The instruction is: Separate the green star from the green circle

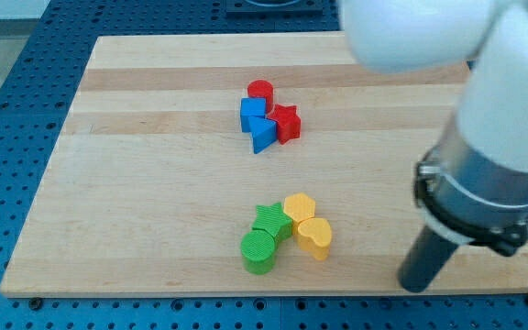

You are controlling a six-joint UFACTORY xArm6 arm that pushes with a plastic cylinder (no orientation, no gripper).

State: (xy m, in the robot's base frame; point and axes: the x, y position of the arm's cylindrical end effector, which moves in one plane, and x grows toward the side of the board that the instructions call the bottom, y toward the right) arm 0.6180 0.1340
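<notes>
The green star [271, 221] lies near the board's bottom middle, touching the green circle [258, 250] just below and left of it. A yellow hexagon [299, 208] and a yellow heart [315, 236] press against the star's right side. My tip [417, 282] is at the board's bottom right, well to the right of this cluster and apart from every block. The white and grey arm [484, 119] fills the view's right side.
A second cluster sits at the upper middle: a red cylinder [260, 91], a blue cube [252, 114], a blue triangle [263, 135] and a red star [287, 122]. The wooden board [136, 183] lies on a blue perforated table; its bottom edge is close below my tip.
</notes>
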